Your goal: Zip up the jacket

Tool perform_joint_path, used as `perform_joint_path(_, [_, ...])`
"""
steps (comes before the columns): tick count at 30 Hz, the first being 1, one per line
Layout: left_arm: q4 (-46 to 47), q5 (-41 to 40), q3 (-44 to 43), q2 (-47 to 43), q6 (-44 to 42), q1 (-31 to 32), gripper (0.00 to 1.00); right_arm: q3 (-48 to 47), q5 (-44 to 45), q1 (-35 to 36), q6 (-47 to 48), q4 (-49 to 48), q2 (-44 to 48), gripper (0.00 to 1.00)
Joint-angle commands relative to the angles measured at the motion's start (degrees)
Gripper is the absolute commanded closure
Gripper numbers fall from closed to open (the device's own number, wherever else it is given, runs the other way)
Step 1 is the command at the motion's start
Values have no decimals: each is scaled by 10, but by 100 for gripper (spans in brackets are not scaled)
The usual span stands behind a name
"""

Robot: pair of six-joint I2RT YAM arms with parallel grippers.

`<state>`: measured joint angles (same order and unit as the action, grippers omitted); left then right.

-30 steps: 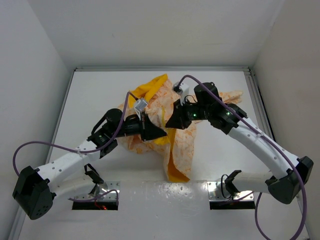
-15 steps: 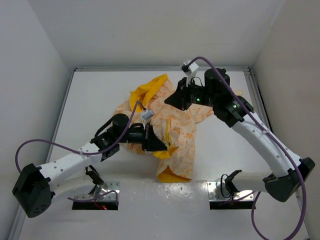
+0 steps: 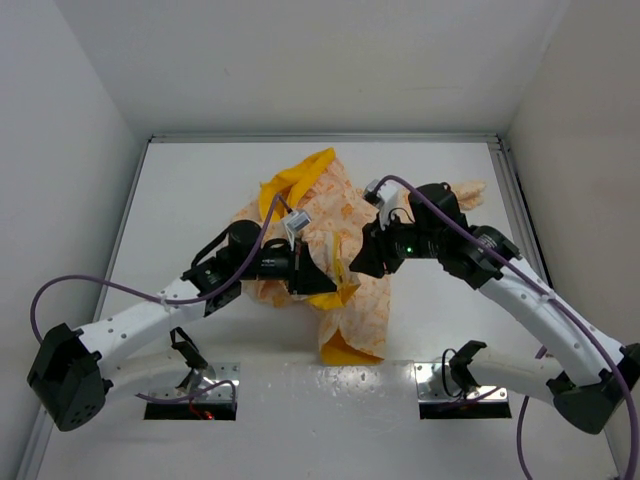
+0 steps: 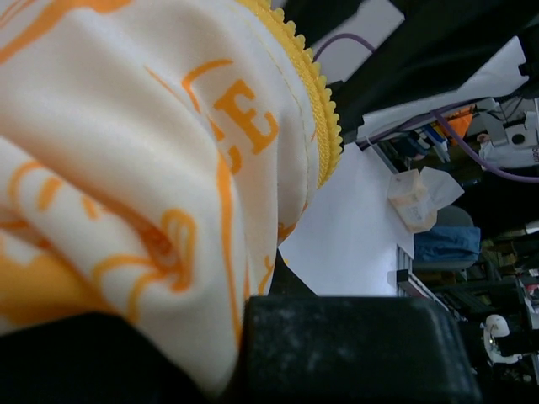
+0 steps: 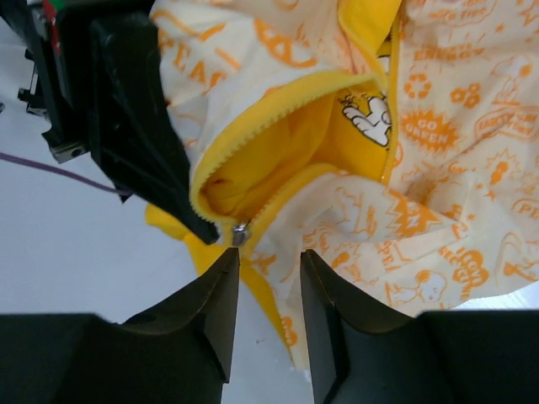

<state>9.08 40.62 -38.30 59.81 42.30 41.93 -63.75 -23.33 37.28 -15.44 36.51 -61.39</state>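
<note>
The jacket [image 3: 345, 225], cream with an orange print and yellow lining, lies crumpled mid-table. My left gripper [image 3: 327, 283] is shut on its lower front edge; the left wrist view shows printed fabric [image 4: 152, 168] and yellow zipper teeth [image 4: 318, 109] pressed against the dark fingers [image 4: 362, 345]. My right gripper [image 3: 362, 262] hovers just right of it, open. In the right wrist view the right gripper [image 5: 268, 257] has its tips on either side of cream fabric, with the metal zipper slider [image 5: 239, 233] just beyond the left tip. The jacket [image 5: 438, 135] gapes open above the slider, showing lining.
White walls enclose the white table [image 3: 190, 190] on three sides, with a metal rail [image 3: 515, 190] along the right. Both arm bases and their mount plates [image 3: 455, 385] sit at the near edge. One sleeve [image 3: 468, 190] pokes out behind the right arm.
My right gripper rose toward the far side, then came back down to the zipper's lower end and opened. The left gripper stayed shut on the jacket, shifting slightly.
</note>
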Motion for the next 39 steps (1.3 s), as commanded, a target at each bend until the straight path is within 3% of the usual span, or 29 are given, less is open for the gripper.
perform_joint_path(1, [-12, -31, -33, 5, -2, 3, 100, -1, 27, 17, 0, 6, 1, 65])
perform_joint_path(4, [-31, -50, -38, 5, -2, 3, 100, -16, 46, 23, -22, 26, -17, 80])
perform_joint_path(8, [-38, -56, -50, 10, -2, 3, 100, -30, 38, 29, -41, 34, -31, 81])
perform_joint_path(31, [-21, -45, -56, 10, 3, 3, 100, -30, 19, 48, -61, -11, -77, 64])
perform_joint_path(39, [6, -19, -44, 5, 9, 3, 100, -28, 27, 49, -59, -24, -85, 65])
